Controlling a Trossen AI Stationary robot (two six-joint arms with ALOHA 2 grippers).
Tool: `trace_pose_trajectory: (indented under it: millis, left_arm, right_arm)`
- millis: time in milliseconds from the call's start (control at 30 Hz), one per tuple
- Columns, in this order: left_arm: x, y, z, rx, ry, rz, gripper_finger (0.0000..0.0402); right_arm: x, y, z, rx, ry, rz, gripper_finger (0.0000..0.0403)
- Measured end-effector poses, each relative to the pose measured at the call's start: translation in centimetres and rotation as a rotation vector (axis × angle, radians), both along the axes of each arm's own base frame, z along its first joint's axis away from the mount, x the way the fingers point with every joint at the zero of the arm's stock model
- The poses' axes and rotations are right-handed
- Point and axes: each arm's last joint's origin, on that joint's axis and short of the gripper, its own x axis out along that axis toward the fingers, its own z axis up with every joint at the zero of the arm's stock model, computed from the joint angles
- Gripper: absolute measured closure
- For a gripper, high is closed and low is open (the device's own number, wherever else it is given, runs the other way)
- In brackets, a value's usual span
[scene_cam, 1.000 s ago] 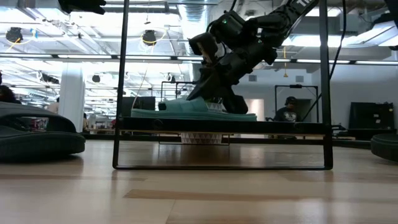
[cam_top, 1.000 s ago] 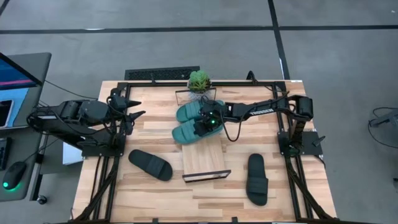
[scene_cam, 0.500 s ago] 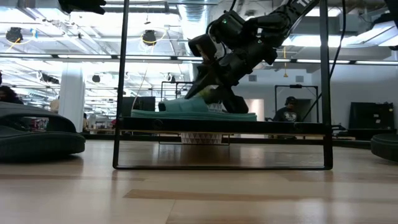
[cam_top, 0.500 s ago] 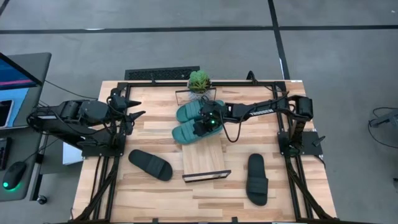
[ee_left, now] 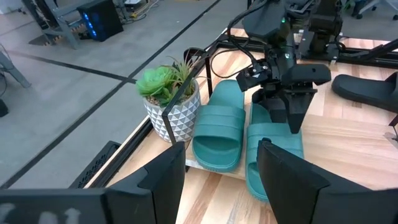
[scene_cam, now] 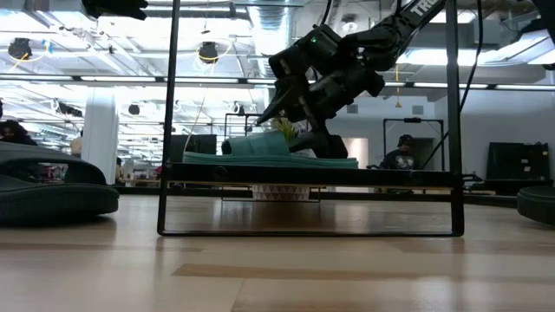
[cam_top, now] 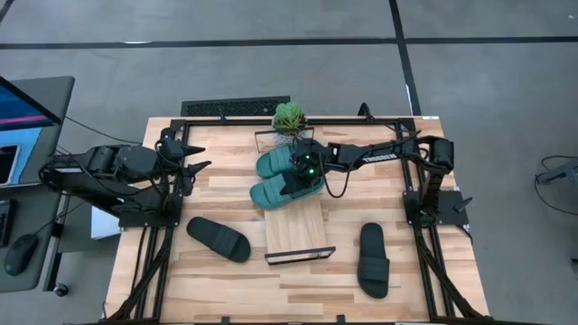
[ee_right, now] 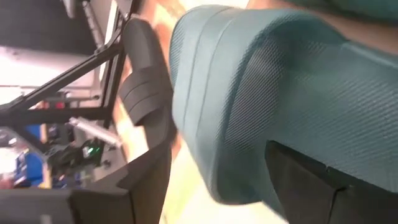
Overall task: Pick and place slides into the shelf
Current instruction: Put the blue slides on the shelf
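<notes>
Ribbed rubbery teal slide under right tool

Right arm reaches in from its base toward the worktop's centre, wrist angled downward; right end effector points down with fingers spread apart. Left arm is folded back near its base at the left edge; left end effector has fingers parted.

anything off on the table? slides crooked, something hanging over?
One thing: the nearer teal slide sits angled on the shelf, its toe end hanging past the plank's left edge, unlike the other teal slide. The right gripper is open just above it. Two black slides lie on the table; the left gripper waits, open.
</notes>
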Motion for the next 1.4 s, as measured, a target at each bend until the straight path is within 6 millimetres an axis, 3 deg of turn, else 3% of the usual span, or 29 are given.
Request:
trace_pose_trajectory:
  millis: [233,467,600,767,900,1067,1233,1400]
  left_arm:
    - [0.0,0.0,0.0,-0.002,0.000,-0.003,0.0214]
    - [0.0,0.0,0.0,-0.002,0.001,-0.004,0.0214]
    - [-0.1,0.0,0.0,-0.001,0.000,-0.003,0.0214]
    - [-0.8,0.1,0.2,-0.017,-0.033,0.001,0.0214]
    - [-2.0,0.2,0.5,-0.044,-0.089,-0.008,0.0214]
    - [-3.6,0.3,0.9,-0.055,-0.154,-0.065,0.0214]
    - [-4.9,0.0,1.0,-0.065,-0.188,-0.225,0.0214]
    - [-3.5,-0.8,-0.6,-0.119,-0.318,-0.435,0.0214]
  right_arm:
    - [-0.6,-0.8,0.1,0.064,0.003,0.061,0.0147]
    - [-2.7,-1.6,2.8,-0.011,0.017,0.055,0.0147]
    - [-4.4,-2.1,6.3,-0.103,-0.065,0.024,0.0147]
    - [-7.7,-1.5,12.4,-0.289,-0.233,-0.052,0.0147]
    - [-11.8,0.4,17.9,-0.556,-0.405,-0.151,0.0147]
    - [-17.7,4.6,23.9,-0.963,-0.660,-0.284,0.0147]
    - [-22.0,7.6,27.3,-1.205,-0.893,-0.304,0.0147]
    - [-23.4,8.9,28.0,-1.282,-0.993,-0.227,0.0147]
